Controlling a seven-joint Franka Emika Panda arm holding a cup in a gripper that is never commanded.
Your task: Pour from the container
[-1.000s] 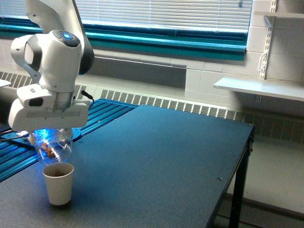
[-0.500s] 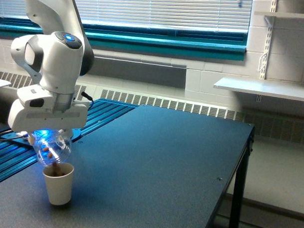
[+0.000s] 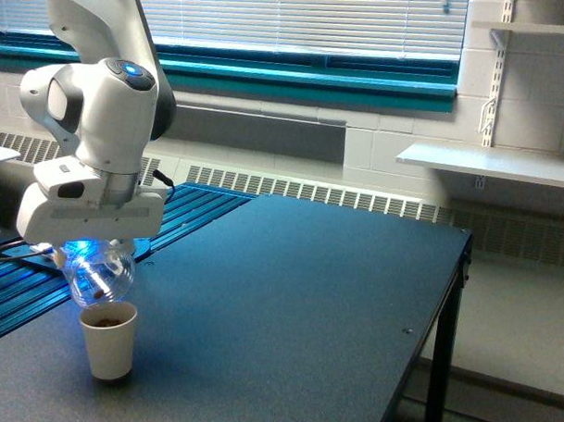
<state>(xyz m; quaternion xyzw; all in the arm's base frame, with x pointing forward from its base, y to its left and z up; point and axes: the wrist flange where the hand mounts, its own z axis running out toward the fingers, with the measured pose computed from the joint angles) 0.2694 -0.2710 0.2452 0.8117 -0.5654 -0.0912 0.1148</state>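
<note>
Container (image 3: 101, 276), a clear rounded jar lit blue from above, hung mouth-down directly over the paper cup (image 3: 110, 339), its lowest edge just clear of the cup's rim. Half a second before, brown pieces were dropping from its mouth into the cup; now that stream had stopped, only a piece or two showed inside the glass, and the jar sat at the same height above the cup. My judgement was that the pour was nearly or fully done, with brown contents visible at the cup's top. The pincer (image 3: 90, 247) above the cup held the container by its upper end, its jaws hidden under the white hand housing. The cup stood on the dark desk (image 3: 294, 294), near the edge beside the blue rails. No brand, label or writing could be read on jar, cup or arm.
</note>
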